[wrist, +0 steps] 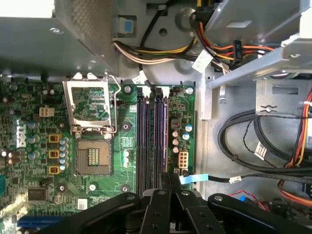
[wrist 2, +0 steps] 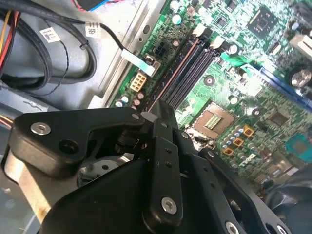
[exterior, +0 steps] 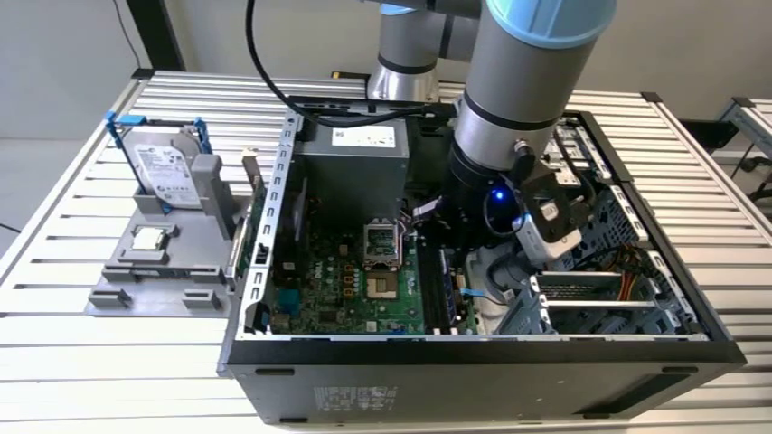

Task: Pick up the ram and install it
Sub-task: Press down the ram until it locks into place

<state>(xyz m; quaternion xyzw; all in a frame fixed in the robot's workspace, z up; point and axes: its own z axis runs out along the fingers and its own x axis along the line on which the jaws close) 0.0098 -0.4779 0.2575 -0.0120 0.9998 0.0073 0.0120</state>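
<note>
A: What carries the work?
B: A slatted tabletop (exterior: 72,271) carries an open computer case (exterior: 483,348); the arm (exterior: 519,99) reaches down into it.
A: And inside?
B: A motherboard (wrist: 34,180) with an empty CPU socket (wrist: 92,158) beside dark memory slots (wrist: 151,141).
A: State of the end effector (wrist: 169,181)?
B: Its fingers are pressed together over the slots on a thin edge, probably the ram (wrist 2: 168,80), standing in the outer slot.

You have an open computer case (exterior: 483,348) on the slatted table (exterior: 72,235). To the exterior view's left of it sits a grey fixture (exterior: 157,276) holding a silver hard drive (exterior: 166,172) in a blue bracket and a small square processor chip (exterior: 148,238). Inside, the green motherboard (wrist: 126,146) shows an open processor socket (wrist: 90,124).
</note>
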